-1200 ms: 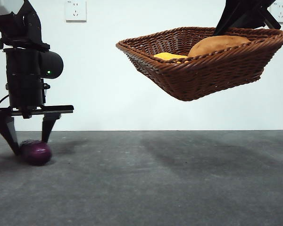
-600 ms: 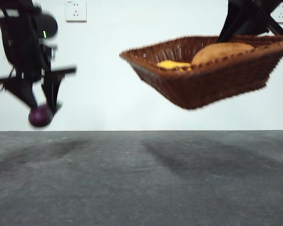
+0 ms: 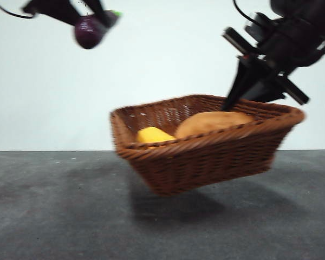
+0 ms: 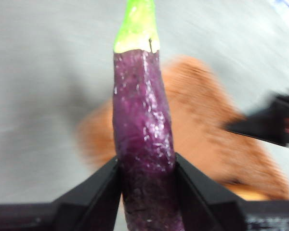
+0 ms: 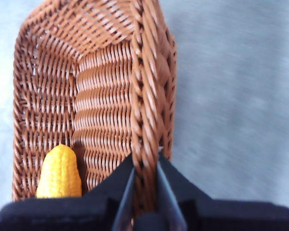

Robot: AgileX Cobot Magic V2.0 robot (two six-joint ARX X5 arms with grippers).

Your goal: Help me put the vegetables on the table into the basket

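Looks like a lab test bench: bare dark grey surface [image 3: 54,216], plain white wall [image 3: 168,59] behind, two black robot arms [image 3: 292,38] overhead. No home or kitchen fittings visible.

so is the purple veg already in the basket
No, the left gripper holds the purple vegetable in the air, above and beside the basket.

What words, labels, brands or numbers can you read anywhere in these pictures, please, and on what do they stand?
There is no readable text in any view.
The basket, the corn cob, the potato and the purple vegetable bear no label.
The left gripper and the right gripper show no marking.
The wall and the table are plain.
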